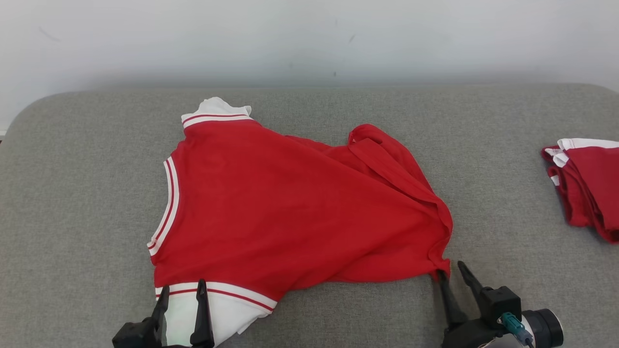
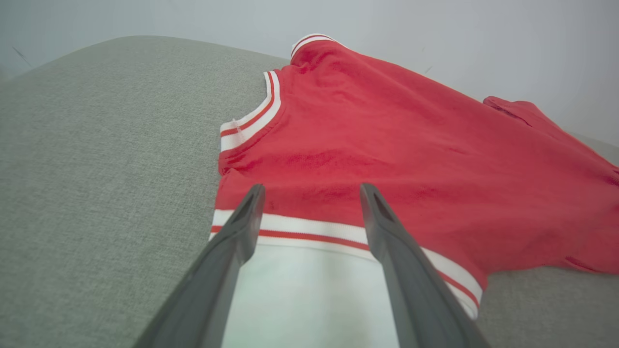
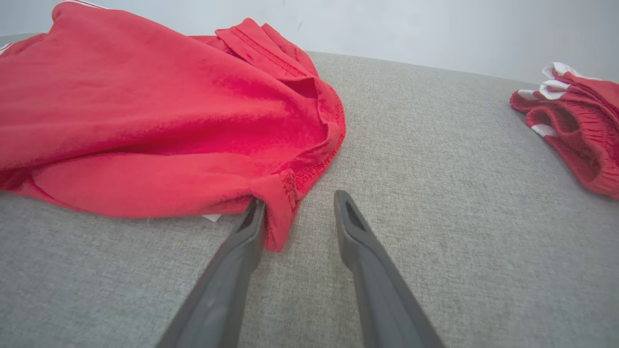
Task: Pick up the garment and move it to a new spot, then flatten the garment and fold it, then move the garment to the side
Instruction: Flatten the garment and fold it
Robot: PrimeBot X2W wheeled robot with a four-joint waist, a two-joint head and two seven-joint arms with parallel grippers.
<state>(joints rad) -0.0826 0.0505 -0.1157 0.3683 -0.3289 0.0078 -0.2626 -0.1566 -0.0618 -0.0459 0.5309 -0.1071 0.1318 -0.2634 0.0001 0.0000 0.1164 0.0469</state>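
Observation:
The garment point(image 1: 290, 208) is a red top with white, red-striped trim, spread loosely on a grey padded surface point(image 1: 72, 193). My left gripper point(image 1: 183, 285) stands open over its white lower-left part, both fingers reaching across the striped band point(image 2: 309, 229). My right gripper point(image 1: 451, 268) is open at the garment's lower-right corner. In the right wrist view that corner point(image 3: 283, 203) hangs against the left finger point(image 3: 242, 246), partly between the jaws, with a gap to the right finger. The cloth is bunched along its right edge point(image 3: 309, 92).
A second bundle of red and white cloth point(image 1: 590, 183) lies at the surface's right edge, also in the right wrist view point(image 3: 575, 121). A pale wall point(image 1: 309, 43) rises behind the surface. Bare grey fabric lies to the left and between the two garments.

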